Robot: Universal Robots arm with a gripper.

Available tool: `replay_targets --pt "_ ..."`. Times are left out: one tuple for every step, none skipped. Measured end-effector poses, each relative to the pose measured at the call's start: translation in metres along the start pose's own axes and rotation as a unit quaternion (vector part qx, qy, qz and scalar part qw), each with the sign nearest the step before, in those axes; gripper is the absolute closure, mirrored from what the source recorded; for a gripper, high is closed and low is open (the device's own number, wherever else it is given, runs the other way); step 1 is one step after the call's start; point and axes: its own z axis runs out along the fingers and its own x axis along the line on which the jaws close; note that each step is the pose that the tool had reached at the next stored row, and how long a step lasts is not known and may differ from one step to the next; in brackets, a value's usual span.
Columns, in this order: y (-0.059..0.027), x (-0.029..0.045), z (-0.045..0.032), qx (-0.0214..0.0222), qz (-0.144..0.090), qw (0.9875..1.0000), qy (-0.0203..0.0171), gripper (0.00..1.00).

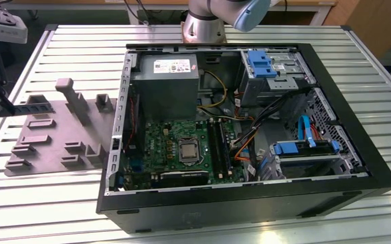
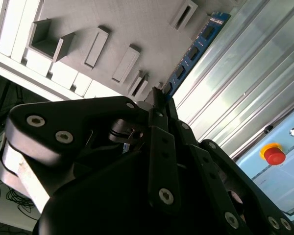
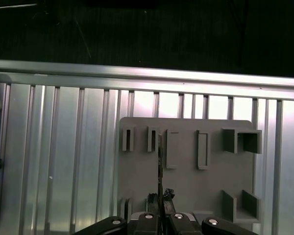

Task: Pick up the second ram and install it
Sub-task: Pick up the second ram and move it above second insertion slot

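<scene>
Second wrist view, gripper [image 2: 159, 99] pinching the second ram [image 2: 193, 50], thin, blue, chip-studded

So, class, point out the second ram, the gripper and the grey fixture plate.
second ram [image 2: 196, 48], second wrist view, its chip-bearing face.
gripper [image 2: 159, 97], second wrist view, between its fingertips, shut on the second ram.
grey fixture plate [image 3: 186, 188], first wrist view, bare surface between slots.

Ribbed metal counter [image 1: 39, 203] gleams; the grey fixture plate [image 3: 191, 188] looks matt, finely textured plastic; the hand [image 2: 159, 100] smooth satin black; the second ram [image 2: 193, 51] a smooth blue circuit board
</scene>
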Motion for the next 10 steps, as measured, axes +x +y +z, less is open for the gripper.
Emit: replay_targets --pt "0.0000 0.0000 -0.0001 0.0000 0.000 1.0000 0.0000 0.86" --pt "0.0000 0.0000 -0.0002 0.0000 0.000 1.0000 0.0000 0.86" --pt "0.0000 0.0000 -0.0005 0.0000 0.000 1.0000 0.0000 0.86" --pt "0.0000 0.0000 -0.0007 0.0000 0.000 1.0000 0.0000 0.86" --pt "0.0000 0.0000 -0.0008 0.0000 0.000 1.0000 0.0000 0.86" --pt "0.0000 0.0000 -0.0010 0.0000 0.000 1.0000 0.0000 0.86" --pt "0.0000 -0.0001 -0.0012 0.0000 0.000 1.0000 0.0000 0.86" --pt "0.0000 -0.0001 -0.0013 0.0000 0.000 1.0000 0.0000 0.86" --pt "0.0000 -0.0001 -0.0015 0.0000 0.000 1.0000 0.0000 0.86" --pt "0.0000 -0.0001 -0.0017 0.0000 0.000 1.0000 0.0000 0.86"
